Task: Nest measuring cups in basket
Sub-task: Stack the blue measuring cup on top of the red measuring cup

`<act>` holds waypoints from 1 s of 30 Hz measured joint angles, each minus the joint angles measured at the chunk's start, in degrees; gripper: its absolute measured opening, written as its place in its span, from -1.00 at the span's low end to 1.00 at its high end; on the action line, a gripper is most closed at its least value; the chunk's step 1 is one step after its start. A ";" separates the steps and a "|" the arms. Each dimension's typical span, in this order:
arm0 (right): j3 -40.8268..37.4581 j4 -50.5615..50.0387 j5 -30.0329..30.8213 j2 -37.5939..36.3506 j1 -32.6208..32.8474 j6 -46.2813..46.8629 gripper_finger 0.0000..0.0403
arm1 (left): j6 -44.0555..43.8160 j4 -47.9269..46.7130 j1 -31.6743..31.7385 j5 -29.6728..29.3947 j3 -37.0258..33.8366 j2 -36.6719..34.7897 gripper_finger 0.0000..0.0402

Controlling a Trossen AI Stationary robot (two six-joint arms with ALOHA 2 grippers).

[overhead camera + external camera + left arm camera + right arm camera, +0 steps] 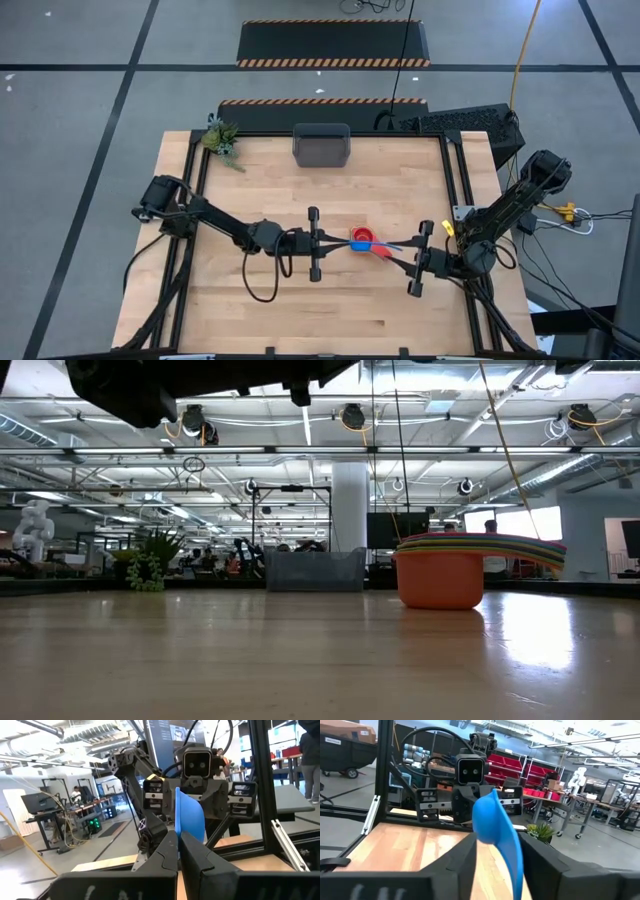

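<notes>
A blue measuring cup [363, 247] hangs in the air between my two grippers, high above a stack of nested cups [440, 575] that stands on its orange bottom cup on the table; from above the stack shows red [361, 235]. My left gripper [179, 847] is shut on the blue cup's bowl end [190, 815]. My right gripper [500, 845] is open, its fingers on either side of the cup's handle [515, 870]; whether they touch it, I cannot tell. The dark grey basket [321, 147] stands at the table's far edge. My left gripper pinches the blue cup between its two fingers at the edge of the bowl [181, 827] that is farthest from the handle. The fingers come level from the table's left. The cup is lifted clear and stands on edge, its handle pointing toward the right gripper.
A small green plant [222, 140] stands at the far left corner, left of the basket. Black frame rails [455, 170] run along the table's sides. Bare wood lies between the cup stack and the basket [315, 570].
</notes>
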 joint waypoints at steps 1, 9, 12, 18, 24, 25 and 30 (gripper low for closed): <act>0.00 0.00 -0.02 -0.01 0.00 -0.02 -0.37 | 0.01 0.16 0.00 0.00 0.00 0.00 -1.00; 0.00 -0.01 0.08 -0.03 0.24 -1.31 -0.73 | 0.28 0.22 -0.06 0.20 0.00 0.00 -0.99; 0.00 -0.04 2.22 -0.61 1.69 -3.89 -0.83 | 0.46 0.26 -0.12 0.33 0.00 0.00 -0.99; 0.00 -0.02 6.13 -2.59 5.12 -8.50 -0.89 | 1.91 0.85 -0.44 0.19 0.00 0.00 -1.00; 0.00 -0.12 7.57 -3.31 6.05 -8.96 -0.69 | 1.89 2.16 -0.44 0.11 -0.04 0.00 -1.00; 0.00 -0.42 8.38 -3.31 6.03 -8.94 -0.65 | 1.89 2.17 -0.44 0.11 -0.04 0.00 -1.00; 0.00 -0.33 9.08 -3.31 6.03 -8.64 -0.48 | 1.87 2.21 -0.48 0.31 -0.04 0.00 -1.00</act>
